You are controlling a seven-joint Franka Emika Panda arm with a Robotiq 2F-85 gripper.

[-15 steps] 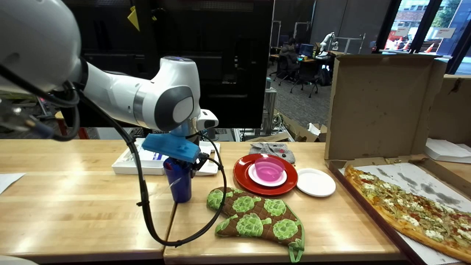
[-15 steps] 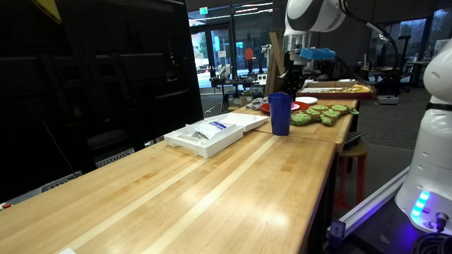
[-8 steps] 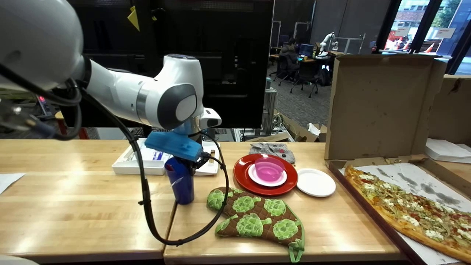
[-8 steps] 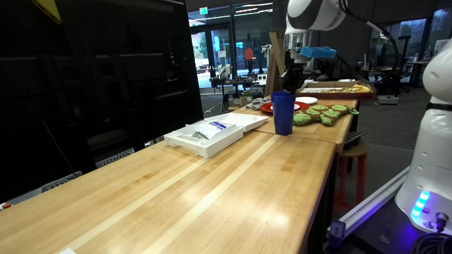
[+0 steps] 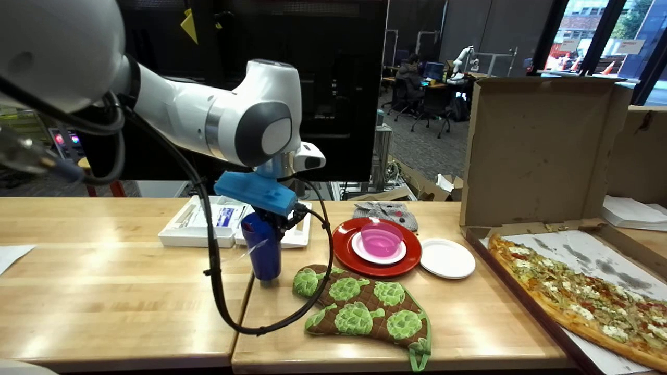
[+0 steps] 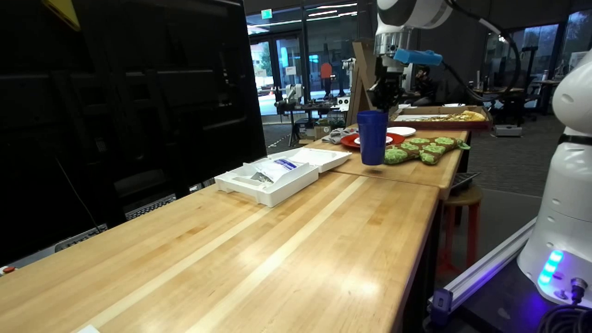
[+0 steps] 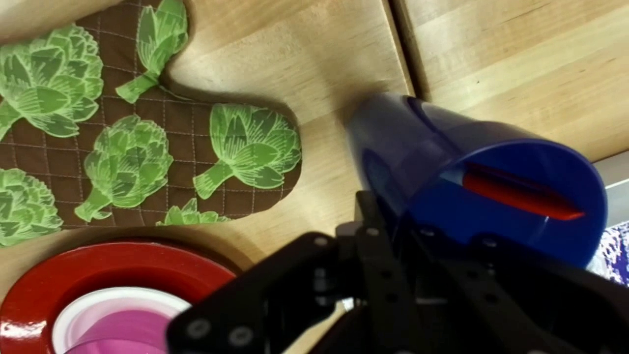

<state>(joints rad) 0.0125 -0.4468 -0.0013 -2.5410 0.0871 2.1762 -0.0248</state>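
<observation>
The gripper (image 7: 390, 216) held the cup (image 6: 373, 138) just above the table (image 5: 104, 291), near the mitt (image 5: 365, 307).
Its jaws stood clenched on the cup's wall by the rim, and a red, pen-like thing (image 7: 521, 194) lay slanted inside. The cup hung mouth up near the mitt's rounded end but apart from it — to the mitt's left in an exterior view. There, the red plate (image 5: 341, 247) sat behind the mitt, bearing a saucer (image 5: 380, 260) with a pink bowl (image 5: 382, 239) on it; farther behind lay a grey knit thing (image 5: 388, 212). A white plate (image 5: 447, 259) was behind and right of the mitt — the pizza (image 5: 578, 307), in its open box (image 5: 542, 151), farther right. The white case (image 5: 195, 241) stood behind the mitt, to its left.
</observation>
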